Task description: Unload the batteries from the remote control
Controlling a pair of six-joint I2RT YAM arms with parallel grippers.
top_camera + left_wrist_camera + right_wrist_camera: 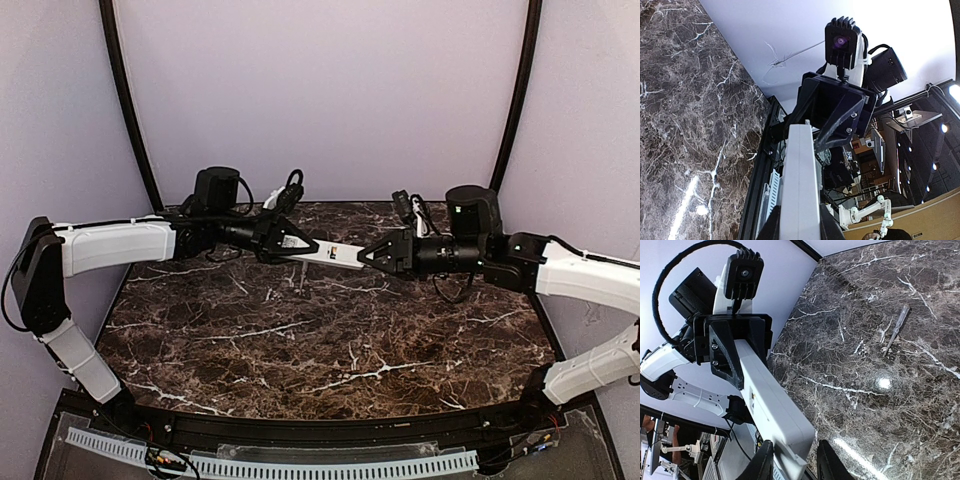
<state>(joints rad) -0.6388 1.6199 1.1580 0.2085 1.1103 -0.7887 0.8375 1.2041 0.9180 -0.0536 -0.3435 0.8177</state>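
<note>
The white remote control (335, 254) hangs level above the table, spanning the gap between both arms. My left gripper (306, 245) is shut on its left end; in the left wrist view the remote control (800, 185) runs up from between the fingers of that gripper (801, 231). My right gripper (369, 255) sits round the other end. In the right wrist view, the remote control (767, 400) lies between the jaws of the right gripper (792, 466), one finger against it, the other (827, 462) a thin sliver off. The batteries are hidden.
A slim clear-handled screwdriver (896, 329) lies on the dark marble table (300, 340) below the remote. A white slotted cable tray (270, 462) runs along the near edge. Purple walls and black curved posts (128, 100) enclose the back and sides.
</note>
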